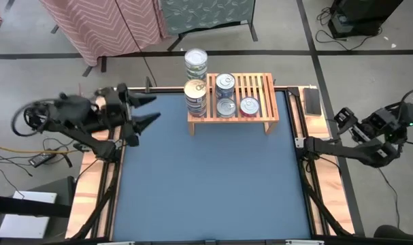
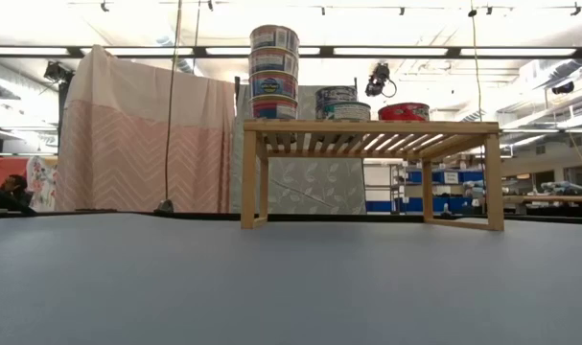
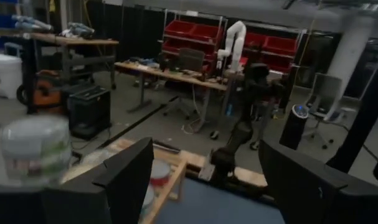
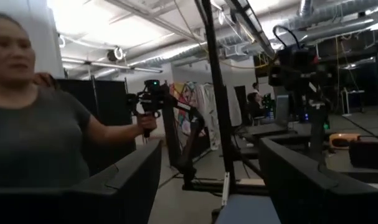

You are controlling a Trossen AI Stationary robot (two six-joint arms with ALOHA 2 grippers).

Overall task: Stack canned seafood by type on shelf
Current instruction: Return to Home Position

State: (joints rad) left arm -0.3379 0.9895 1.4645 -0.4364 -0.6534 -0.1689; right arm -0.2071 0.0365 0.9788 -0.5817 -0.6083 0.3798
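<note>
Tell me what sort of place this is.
Probably a robotics lab or workshop: a white robot arm, cluttered workbenches, shelves of red bins, and strip lights overhead.

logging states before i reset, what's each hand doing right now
left hand: open, holding nothing, at the table's left edge.
right hand: open, holding nothing, off the table's right side.

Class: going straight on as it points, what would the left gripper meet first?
Likely the right arm, across the table; how high the left gripper rides is unclear.
</note>
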